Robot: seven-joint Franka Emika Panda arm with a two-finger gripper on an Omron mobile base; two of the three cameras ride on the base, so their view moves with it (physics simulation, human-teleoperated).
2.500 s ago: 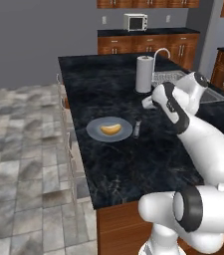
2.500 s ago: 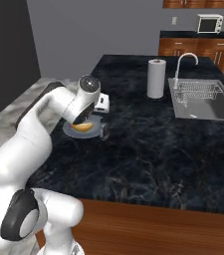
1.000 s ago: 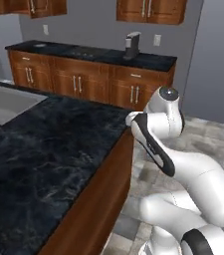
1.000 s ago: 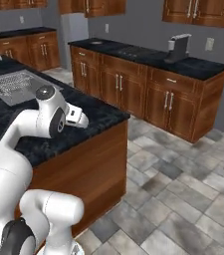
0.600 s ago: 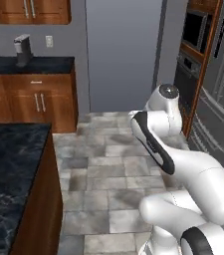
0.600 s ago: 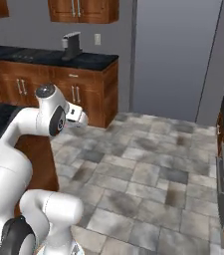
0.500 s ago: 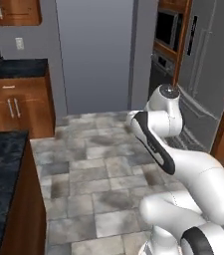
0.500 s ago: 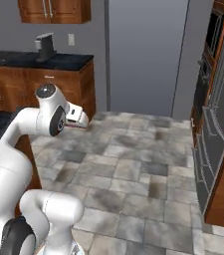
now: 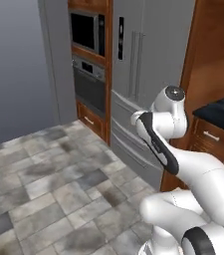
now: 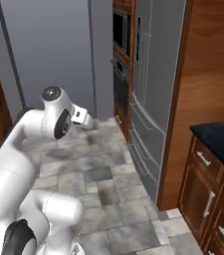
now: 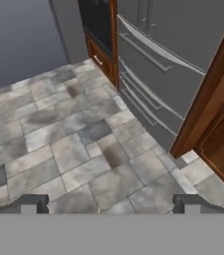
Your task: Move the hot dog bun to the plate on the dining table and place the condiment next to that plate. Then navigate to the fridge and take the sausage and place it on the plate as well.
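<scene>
The fridge is a tall grey steel unit with a black display panel and vertical bar handles. Its doors and lower drawers are shut, and it also stands at the right of the right base view. In the hand view its drawers lie ahead and to the right. My gripper is open and empty, its fingertips far apart above the tiled floor, well short of the fridge. The arm is folded close to the base. The hot dog bun, plate, condiment, dining table and sausage are out of view.
A wood-framed column with a microwave and wall oven stands left of the fridge. A reddish wood panel and a black-topped cabinet flank its right side. Grey stone floor tiles spread in front.
The base has turned away from the island, so the whole view has swung past the wall cabinets to the fridge. The arm kept its folded pose and the gripper stayed open.
</scene>
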